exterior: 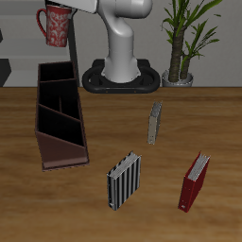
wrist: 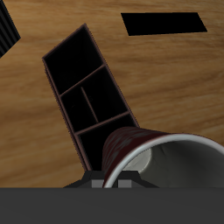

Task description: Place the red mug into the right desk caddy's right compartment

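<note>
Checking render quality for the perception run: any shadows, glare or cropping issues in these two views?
Exterior view: flat, even light, no glare; red mug sits at the frame edge, gripper cropped out. Wrist view: caddy cells render near-black, floors unreadable; mug looms large, partly cut off.

The hand [exterior: 62,8] is mostly cut off by the exterior view's upper edge, so how its fingers meet the red mug [exterior: 57,25] cannot be told there. In the wrist view only the tips of the fingers show: the mug [wrist: 140,150] fills the space right before the hand, its pale rim running off the picture's edge, and a dark band of the hand's own body covers the strip beneath it. The mug hides the near end of the right desk caddy [wrist: 87,87], so the end cell under the hand shows only in part. The mug's handle [exterior: 42,23] is unseen from the wrist.
</note>
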Controlling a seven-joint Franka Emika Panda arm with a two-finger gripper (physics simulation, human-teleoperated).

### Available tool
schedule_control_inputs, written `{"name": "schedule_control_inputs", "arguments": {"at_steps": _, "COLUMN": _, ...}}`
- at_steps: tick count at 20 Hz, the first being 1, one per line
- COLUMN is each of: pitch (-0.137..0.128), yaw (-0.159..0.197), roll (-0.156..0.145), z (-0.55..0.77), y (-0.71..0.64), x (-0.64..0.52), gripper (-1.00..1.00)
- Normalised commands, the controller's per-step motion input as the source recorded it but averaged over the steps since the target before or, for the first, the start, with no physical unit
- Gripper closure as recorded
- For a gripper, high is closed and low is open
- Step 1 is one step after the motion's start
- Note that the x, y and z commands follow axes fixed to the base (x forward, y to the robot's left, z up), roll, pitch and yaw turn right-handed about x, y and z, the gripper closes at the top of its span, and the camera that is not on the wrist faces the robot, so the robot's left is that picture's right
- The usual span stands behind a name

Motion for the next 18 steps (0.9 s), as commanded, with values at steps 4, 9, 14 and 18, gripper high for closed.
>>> {"name": "schedule_control_inputs", "arguments": {"at_steps": 4, "pitch": 0.021, "yaw": -0.047, "roll": 0.019, "z": -0.22, "y": 0.13, "x": 0.05, "gripper": 1.00}}
{"name": "schedule_control_inputs", "arguments": {"at_steps": 9, "pitch": -0.014, "yaw": -0.010, "roll": 0.022, "z": -0.18, "y": 0.07, "x": 0.01, "gripper": 1.00}}
{"name": "schedule_control_inputs", "arguments": {"at_steps": 14, "pitch": 0.003, "yaw": -0.027, "roll": 0.009, "z": -0.15, "y": -0.06, "x": 0.10, "gripper": 1.00}}
{"name": "schedule_control_inputs", "arguments": {"at_steps": 18, "pitch": 0.007, "yaw": -0.022, "roll": 0.007, "z": -0.20, "y": -0.01, "x": 0.05, "gripper": 1.00}}
